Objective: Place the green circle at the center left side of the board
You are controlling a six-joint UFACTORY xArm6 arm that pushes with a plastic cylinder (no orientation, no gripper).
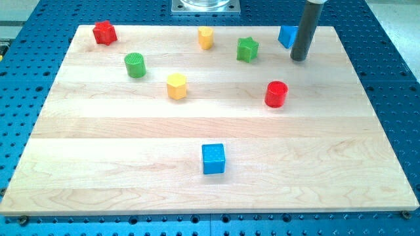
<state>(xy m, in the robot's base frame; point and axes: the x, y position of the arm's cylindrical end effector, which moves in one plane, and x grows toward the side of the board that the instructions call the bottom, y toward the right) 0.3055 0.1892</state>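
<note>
While I drove the arm remotely, my tip (299,59) sat at the view's top right of the wooden board (210,131), touching down just right of a blue block (287,37), partly hidden behind the rod, shape unclear. No claw on this rig, just the bare rod, so there was nothing spread or pinching to report.

Landmark was the yellow hexagon block (176,86), left of board centre. The green circle (135,65), an upright cylinder, stood up-left of it, near but apart. That put the green circle in the board's upper left part, well apart from my tip.

A red star (104,32) was further up-left of the hexagon, at the board's top-left corner. A second yellow block (206,37), shape hard to call, was up-right of the hexagon near the top edge. A green star (247,49) was further right of that. A red cylinder (276,94) stood level with the hexagon, well to its right, below my tip. A blue cube (213,158) lay down-right of the hexagon, toward the view's bottom.
</note>
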